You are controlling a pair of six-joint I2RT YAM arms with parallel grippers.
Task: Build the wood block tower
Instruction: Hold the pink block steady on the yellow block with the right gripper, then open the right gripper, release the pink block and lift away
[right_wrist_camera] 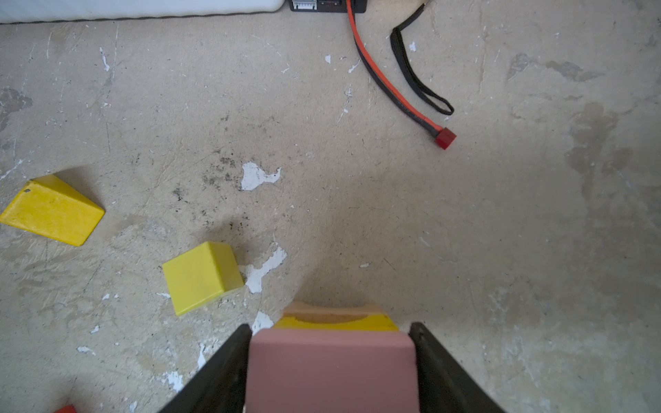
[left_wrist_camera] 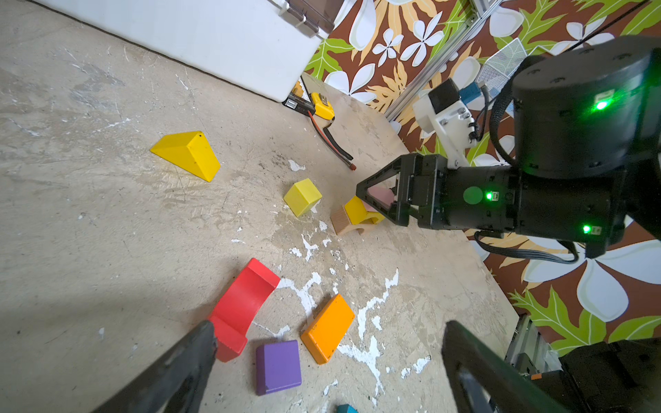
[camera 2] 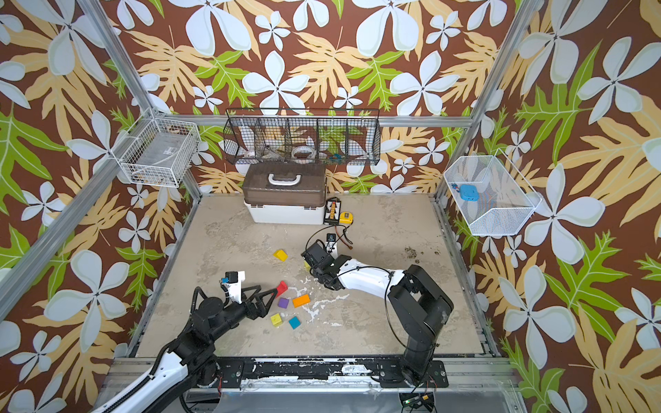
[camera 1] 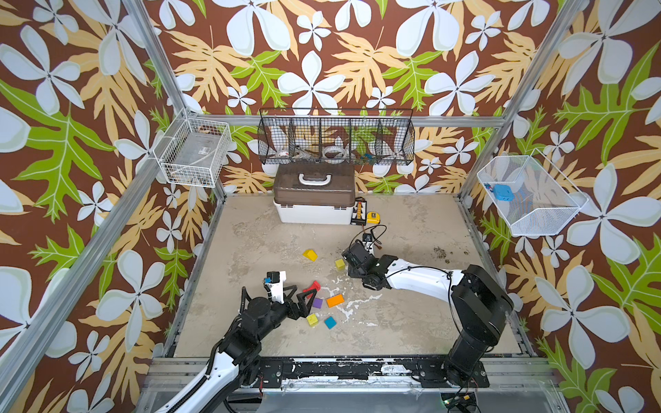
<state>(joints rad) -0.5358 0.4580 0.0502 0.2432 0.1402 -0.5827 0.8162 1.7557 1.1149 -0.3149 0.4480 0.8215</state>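
**Early stage.** The right gripper [right_wrist_camera: 329, 332] straddles the pink block [right_wrist_camera: 331, 372] directly over the tower's start, a yellow arch [left_wrist_camera: 357, 211] on a plain wood block [left_wrist_camera: 341, 223]. The left gripper [left_wrist_camera: 329, 327] gapes empty. Between its fingers lie the red arch [left_wrist_camera: 243, 307], purple block [left_wrist_camera: 278, 366] and orange block [left_wrist_camera: 322, 339], all unstacked.

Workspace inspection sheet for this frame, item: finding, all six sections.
surface: worn beige tabletop, white chipped patches.
job's things: pink block over yellow block stacked on plain wood block, contact unclear; loose: yellow wedge, far yellow cube, near yellow cube, red arch, purple block, orange block, teal block.
clutter: brown-lidded white box, yellow tape measure, black device beside it.
grippers: left gripper open, empty, by the red arch; right gripper part open around pink block.
cables: red-black lead and black strap on surface.
surroundings: floral walls, black wire basket, left white basket, right white basket holding a blue item.
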